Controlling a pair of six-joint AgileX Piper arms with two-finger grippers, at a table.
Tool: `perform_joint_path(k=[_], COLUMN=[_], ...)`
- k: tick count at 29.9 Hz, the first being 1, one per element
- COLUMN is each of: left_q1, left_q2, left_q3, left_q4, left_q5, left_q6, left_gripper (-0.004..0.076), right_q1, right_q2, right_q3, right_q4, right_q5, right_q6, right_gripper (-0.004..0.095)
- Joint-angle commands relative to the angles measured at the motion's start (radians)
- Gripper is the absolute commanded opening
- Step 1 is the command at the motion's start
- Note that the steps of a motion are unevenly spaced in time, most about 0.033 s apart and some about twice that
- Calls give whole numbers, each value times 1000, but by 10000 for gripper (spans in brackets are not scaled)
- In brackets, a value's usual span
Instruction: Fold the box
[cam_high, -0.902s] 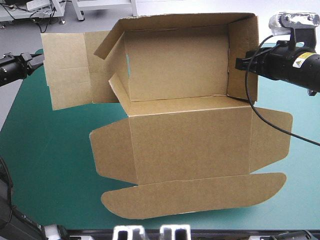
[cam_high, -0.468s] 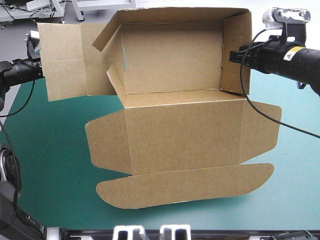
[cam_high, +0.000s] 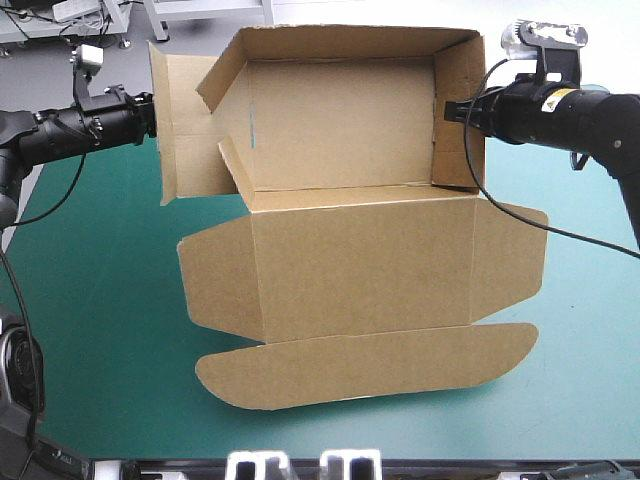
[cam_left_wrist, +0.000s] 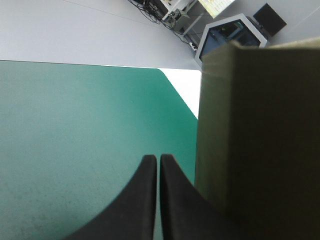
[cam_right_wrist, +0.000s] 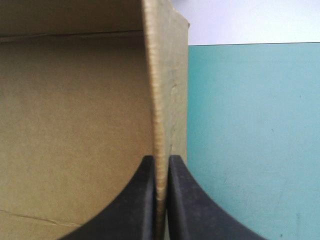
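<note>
The brown box (cam_high: 350, 270) is an open tray at the table's back, its lid lying flat toward the front. My right gripper (cam_high: 446, 108) is shut on the top edge of the tray's right wall (cam_high: 458, 120). In the right wrist view the board's edge (cam_right_wrist: 159, 100) runs between the black fingers of the right gripper (cam_right_wrist: 161, 167). My left gripper (cam_high: 150, 110) is pressed against the outer left flap (cam_high: 185, 130), which stands raised. In the left wrist view the left gripper (cam_left_wrist: 159, 162) is shut and empty, with that flap (cam_left_wrist: 260, 140) beside it.
The lid's long rounded tuck flap (cam_high: 370, 365) reaches toward the table's front edge. Its two side ears (cam_high: 215, 280) (cam_high: 510, 255) lie flat. Bare teal-green cover (cam_high: 90, 330) shows on both sides of the lid.
The outer left flap, lying spread outward earlier, has swung up as my left gripper moved in against it. My right gripper and the tray have shifted a little leftward.
</note>
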Motion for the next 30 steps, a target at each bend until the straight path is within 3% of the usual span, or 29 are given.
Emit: perform_joint_path(k=[1,13,23,30], left_q1=[-28,-33,-35,-102], left_q2=[-60,-150,-154,-154], left_q3=[-28,-28,-28,-28], left_q4=[-77,27,18,16], left_q5=[78,78,78,78], left_q6=[-4,-35,-78,-81], left_gripper=[12,11,11,11], right_q1=[-3,-3,-3,-3], right_q2=[-24,2,4,4], right_q3=[-31,-31,-31,-31], right_q4=[46,29,117,119], right_q5=[-91,-95,-122,-124], right_q6=[0,0,-44,-44], right_gripper=[-13,-13,-13,-13])
